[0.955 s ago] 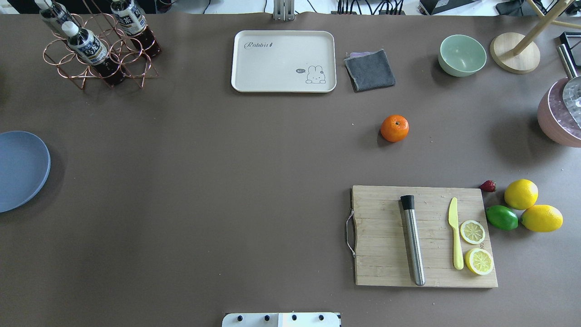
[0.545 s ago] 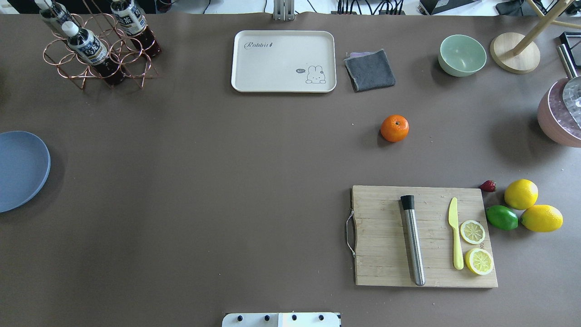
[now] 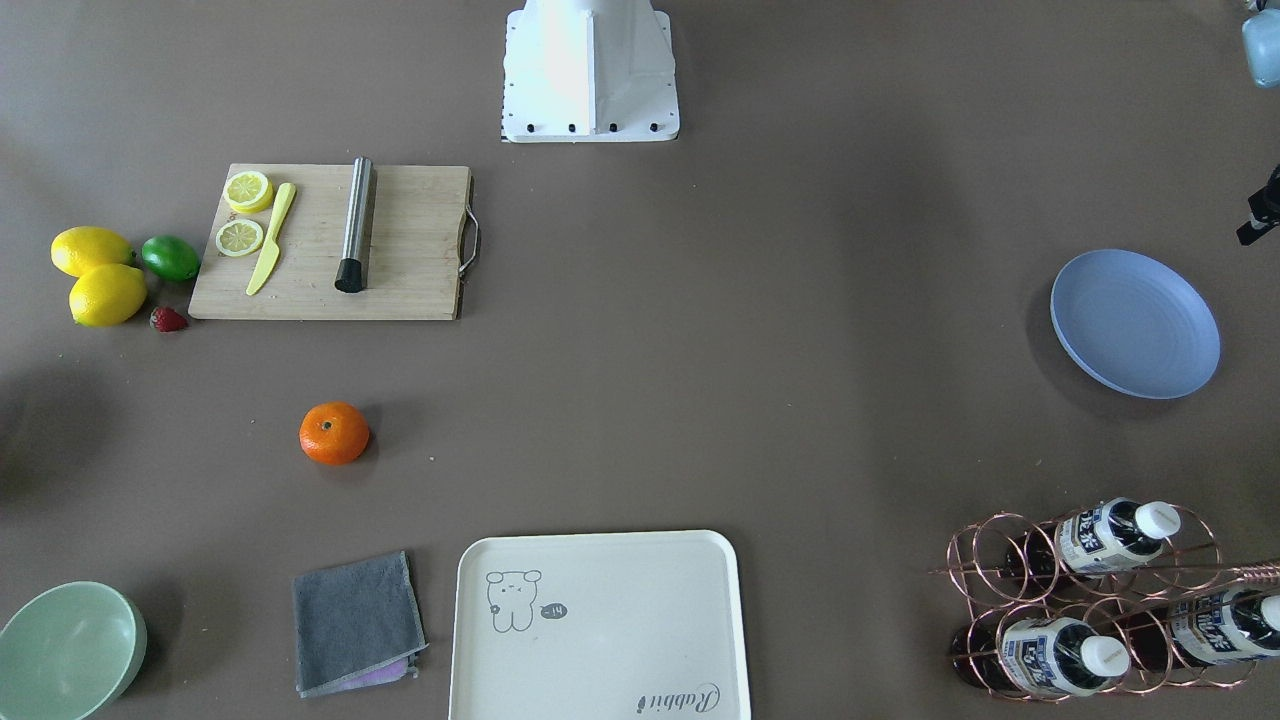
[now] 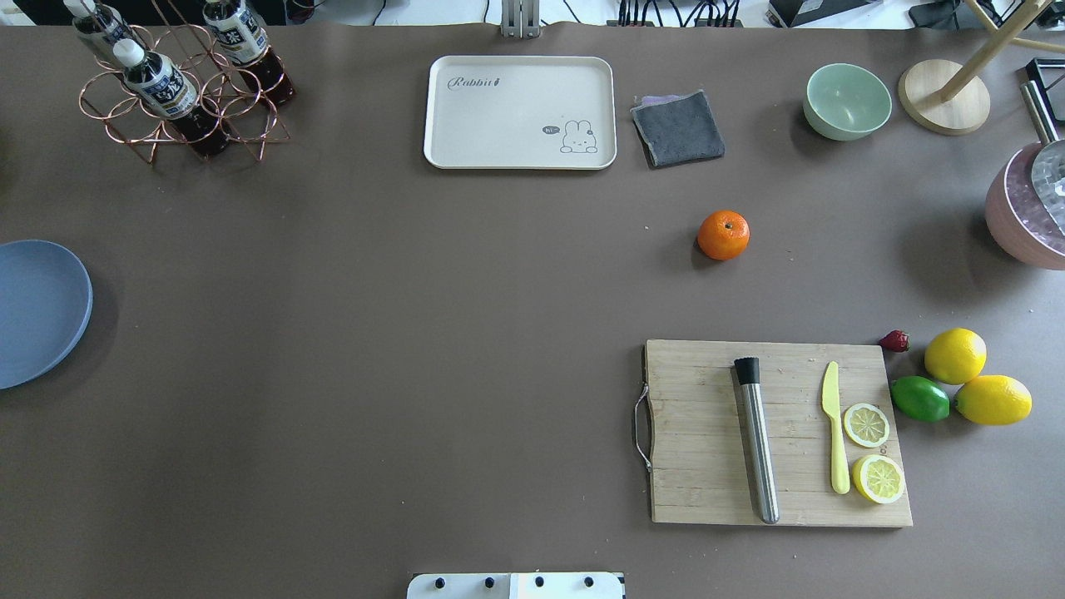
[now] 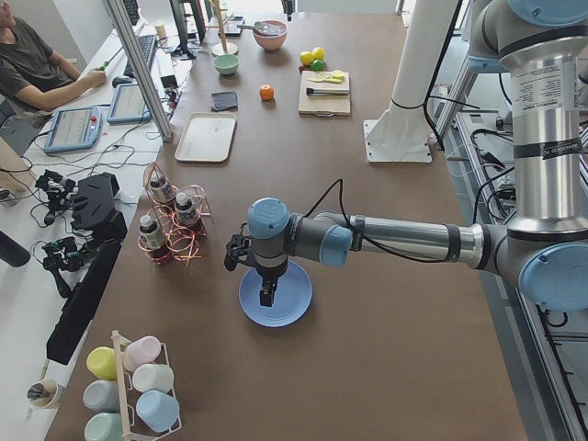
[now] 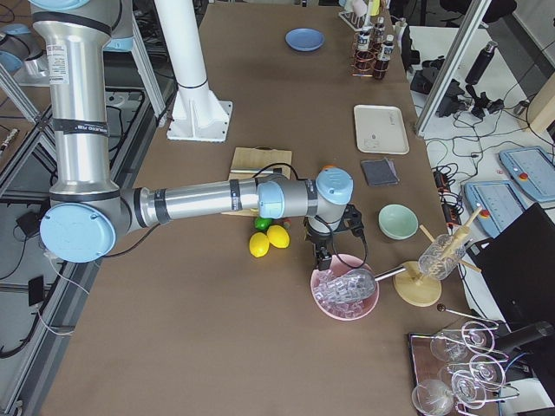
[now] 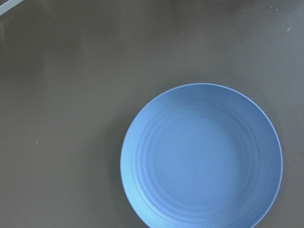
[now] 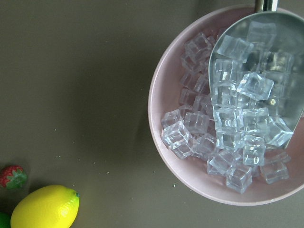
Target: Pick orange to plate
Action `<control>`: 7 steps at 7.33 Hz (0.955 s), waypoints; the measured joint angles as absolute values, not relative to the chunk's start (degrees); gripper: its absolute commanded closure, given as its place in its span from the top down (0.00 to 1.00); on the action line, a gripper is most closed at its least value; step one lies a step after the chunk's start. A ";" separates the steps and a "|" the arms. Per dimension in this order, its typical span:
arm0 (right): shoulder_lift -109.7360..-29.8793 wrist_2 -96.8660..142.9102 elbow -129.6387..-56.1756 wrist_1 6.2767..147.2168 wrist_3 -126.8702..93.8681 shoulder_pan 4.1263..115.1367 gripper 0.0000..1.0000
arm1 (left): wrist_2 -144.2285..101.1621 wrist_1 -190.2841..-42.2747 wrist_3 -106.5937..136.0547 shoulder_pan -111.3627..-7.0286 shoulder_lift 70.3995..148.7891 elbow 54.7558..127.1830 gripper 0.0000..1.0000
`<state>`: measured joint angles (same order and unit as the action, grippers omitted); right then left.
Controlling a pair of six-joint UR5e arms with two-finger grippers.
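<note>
1. As I judge it, nothing of the task is done yet. The orange, a small round bright-orange fruit with a dark stem dimple, sits alone on the brown tabletop. In the overhead view it is at about 2 o'clock from the table's middle, and at 12 o'clock of the rectangular wooden cutting board, apart from it
2. The plate, round, shallow and matte pale blue with faint rings, lies bare at the table's 9 o'clock edge in that same view, well apart from the orange
3. Everything is left to do: reach the orange, grip it, lift it, carry it across the table and set it on the plate
4. My left gripper hangs over the plate. My right gripper hangs by the edge of the round pink bowl of clear ice cubes, at the 3 o'clock end. Neither is at the orange
5. Both grippers show only in the side views, and neither wrist view shows my fingers, but both grippers are wide open. The overhead view cuts off part of the plate and of the pink bowl
</note>
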<state>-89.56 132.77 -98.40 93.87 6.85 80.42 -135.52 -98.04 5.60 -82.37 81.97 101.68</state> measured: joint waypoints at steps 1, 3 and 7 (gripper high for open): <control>-89.55 132.77 -98.39 93.87 6.78 80.23 1.00 | -137.36 -97.82 5.72 -82.36 82.16 101.56 0.97; -89.50 132.67 -98.14 93.87 6.69 79.74 1.00 | -140.29 -97.80 5.68 -82.47 81.99 101.25 0.97; -89.62 132.70 -98.19 93.85 6.93 79.31 1.00 | -137.75 -97.93 5.63 -82.83 81.54 101.86 0.98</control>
<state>-89.62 132.70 -98.19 93.85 6.93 79.31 -137.75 -97.93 5.63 -82.83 81.54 101.86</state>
